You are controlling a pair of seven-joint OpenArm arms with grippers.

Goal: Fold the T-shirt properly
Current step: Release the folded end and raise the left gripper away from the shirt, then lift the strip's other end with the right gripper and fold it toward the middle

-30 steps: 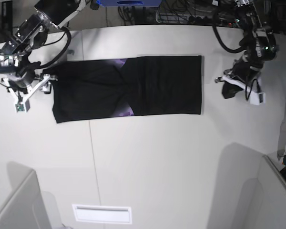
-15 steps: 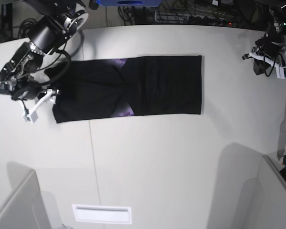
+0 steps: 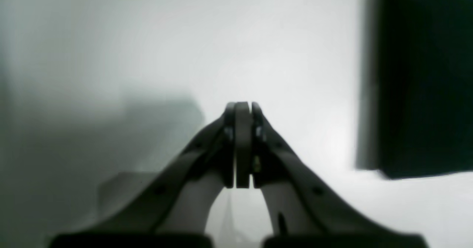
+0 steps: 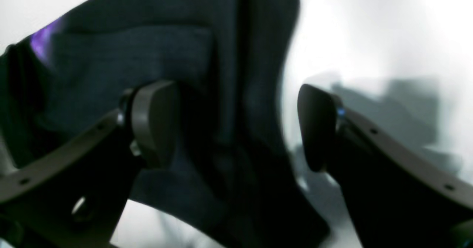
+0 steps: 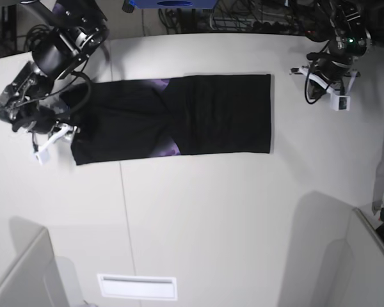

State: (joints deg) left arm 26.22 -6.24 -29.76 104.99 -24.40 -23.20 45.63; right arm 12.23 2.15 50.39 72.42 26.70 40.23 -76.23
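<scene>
The black T-shirt (image 5: pixel 179 115) lies flat on the white table as a long folded strip, with purple print (image 5: pixel 169 149) showing near its middle. My right gripper (image 5: pixel 65 131) is at the strip's left end. In the right wrist view this gripper (image 4: pixel 236 126) stands open, and a raised edge of the T-shirt (image 4: pixel 207 74) sits between its two pads (image 4: pixel 155 122). My left gripper (image 5: pixel 313 86) hovers off the strip's far right corner, apart from the cloth. In the left wrist view it (image 3: pixel 242 109) is shut and holds nothing, with the T-shirt (image 3: pixel 417 78) to its right.
The table (image 5: pixel 211 224) is white with a seam running down its left part and a white label (image 5: pixel 137 286) near the front edge. Grey panels stand at the front left (image 5: pixel 22 275) and front right (image 5: pixel 365 256) corners. Cables and a blue box lie beyond the far edge.
My left arm swung away to the far right, then came back toward the strip's far right corner, still shut. My right gripper shifted down along the strip's left end, still open.
</scene>
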